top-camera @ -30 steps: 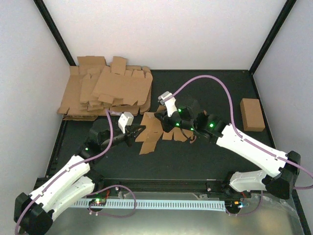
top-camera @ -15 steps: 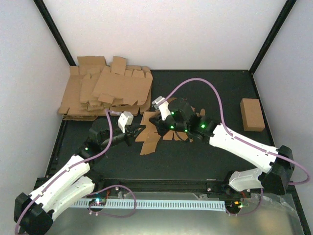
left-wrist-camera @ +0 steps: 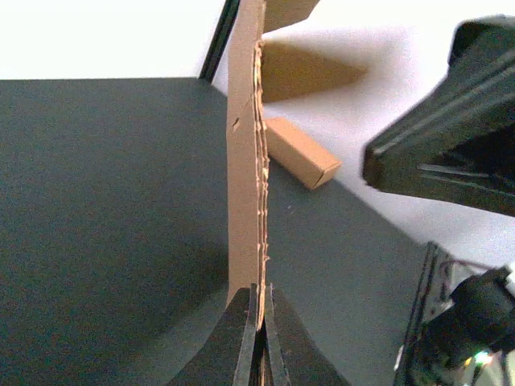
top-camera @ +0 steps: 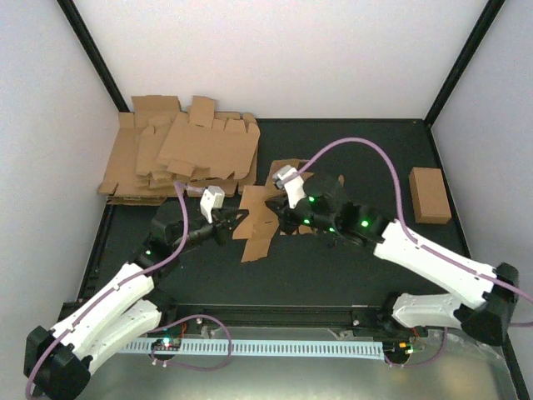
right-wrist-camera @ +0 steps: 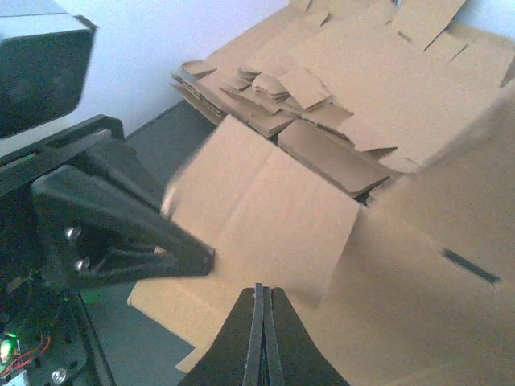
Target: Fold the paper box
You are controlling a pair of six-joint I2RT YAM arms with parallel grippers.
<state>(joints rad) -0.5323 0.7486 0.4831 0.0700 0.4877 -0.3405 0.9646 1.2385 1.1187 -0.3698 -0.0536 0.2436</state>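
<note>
**Two arms, one cardboard sheet**

The paper box [top-camera: 254,229] is held up over mid-table. The left gripper [top-camera: 234,221] pinches its 9 o'clock edge, clamped tight (the sheet stands edge-on between its fingers [left-wrist-camera: 237,338]). The right gripper [top-camera: 272,207] is clenched at 3 o'clock; whether it holds cardboard, I can't tell. A heap of blanks [top-camera: 187,154] lies at 11 o'clock.

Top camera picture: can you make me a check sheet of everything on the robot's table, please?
Surface: dark matte table, flat.
Job's things: brown die-cut cardboard paper box blank, flaps loose, not folded shut, held up over mid-table.
Clutter: heap of flat brown cardboard blanks, far left corner; small closed brown cardboard brick, right side.
Grippers: left gripper shut on the blank's edge; right gripper shut, tips at the blank, grip unclear.
Cables: lilac cable loops above the right arm; another runs along the left.
Surroundings: white walls, black corner posts.
</note>
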